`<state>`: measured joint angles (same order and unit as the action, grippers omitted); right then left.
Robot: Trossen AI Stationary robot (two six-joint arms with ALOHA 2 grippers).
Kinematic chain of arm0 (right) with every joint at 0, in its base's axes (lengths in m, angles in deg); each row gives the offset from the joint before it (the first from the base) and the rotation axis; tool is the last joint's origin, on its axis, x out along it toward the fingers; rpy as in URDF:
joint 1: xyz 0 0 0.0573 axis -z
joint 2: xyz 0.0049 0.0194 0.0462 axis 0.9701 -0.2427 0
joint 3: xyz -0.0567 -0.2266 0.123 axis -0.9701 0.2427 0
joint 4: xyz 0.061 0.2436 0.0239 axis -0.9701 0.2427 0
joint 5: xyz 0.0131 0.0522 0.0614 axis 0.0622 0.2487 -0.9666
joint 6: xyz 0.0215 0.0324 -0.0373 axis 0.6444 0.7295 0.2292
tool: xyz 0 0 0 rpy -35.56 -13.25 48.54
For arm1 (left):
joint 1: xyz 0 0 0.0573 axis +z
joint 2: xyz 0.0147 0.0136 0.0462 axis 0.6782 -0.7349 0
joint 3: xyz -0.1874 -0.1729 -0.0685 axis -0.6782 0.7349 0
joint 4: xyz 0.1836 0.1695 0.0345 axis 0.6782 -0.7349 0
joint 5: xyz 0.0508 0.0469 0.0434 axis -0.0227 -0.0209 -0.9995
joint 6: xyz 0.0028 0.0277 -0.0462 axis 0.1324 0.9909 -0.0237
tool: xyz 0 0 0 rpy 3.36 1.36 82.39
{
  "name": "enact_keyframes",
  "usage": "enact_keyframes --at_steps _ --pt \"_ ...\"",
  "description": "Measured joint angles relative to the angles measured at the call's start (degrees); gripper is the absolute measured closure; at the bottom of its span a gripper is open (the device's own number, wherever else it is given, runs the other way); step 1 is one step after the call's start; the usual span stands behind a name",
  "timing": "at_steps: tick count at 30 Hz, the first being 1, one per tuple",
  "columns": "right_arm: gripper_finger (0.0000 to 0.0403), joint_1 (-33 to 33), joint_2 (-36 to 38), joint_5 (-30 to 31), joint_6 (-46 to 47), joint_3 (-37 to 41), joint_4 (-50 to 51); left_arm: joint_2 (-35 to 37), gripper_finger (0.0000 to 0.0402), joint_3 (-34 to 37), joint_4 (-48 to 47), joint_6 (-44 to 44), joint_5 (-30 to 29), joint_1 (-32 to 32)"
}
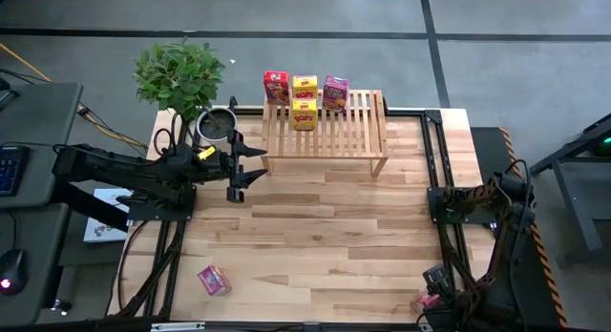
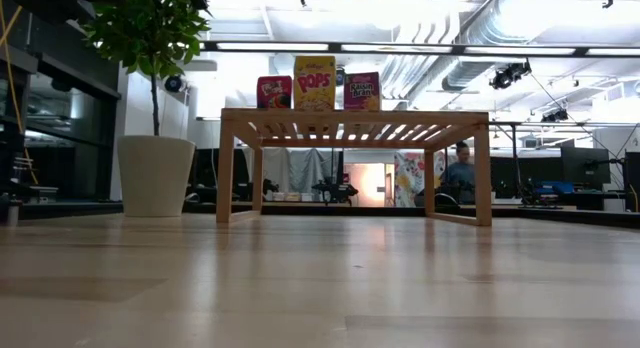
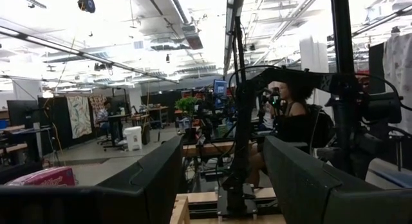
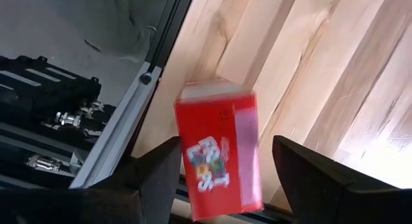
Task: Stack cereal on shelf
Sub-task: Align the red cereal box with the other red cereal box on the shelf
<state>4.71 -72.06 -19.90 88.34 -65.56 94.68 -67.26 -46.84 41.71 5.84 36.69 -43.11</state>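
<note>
Now your right tool [image 4: 219, 169] straddles the red cereal box [image 4: 220, 150] far from the shelf [image 1: 326, 127], fingers apart; left tool [image 1: 250, 167], also apart, waits beside the shelf

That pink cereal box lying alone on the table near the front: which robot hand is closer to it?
Left. The left gripper hangs open beside the shelf, up the table from the pink box. The right gripper is far across at the front right corner, open around a red box.
</note>
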Motion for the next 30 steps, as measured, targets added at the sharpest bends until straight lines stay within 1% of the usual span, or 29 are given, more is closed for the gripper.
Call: enact_keyframes --at_steps 12,18,30 --pt "0.0167 0.00 0.56 -1.94 0.25 0.00 -3.61 0.00 0.0194 0.00 -0.12 0.02 0.00 0.00" --pt "0.0167 0.00 0.56 0.35 0.02 0.00 -2.96 0.00 0.0194 0.00 -0.17 0.04 0.00 0.00" --pt "0.0167 0.00 0.43 0.38 0.40 0.00 -3.18 0.00 0.0194 0.00 -0.63 0.04 0.00 0.00"
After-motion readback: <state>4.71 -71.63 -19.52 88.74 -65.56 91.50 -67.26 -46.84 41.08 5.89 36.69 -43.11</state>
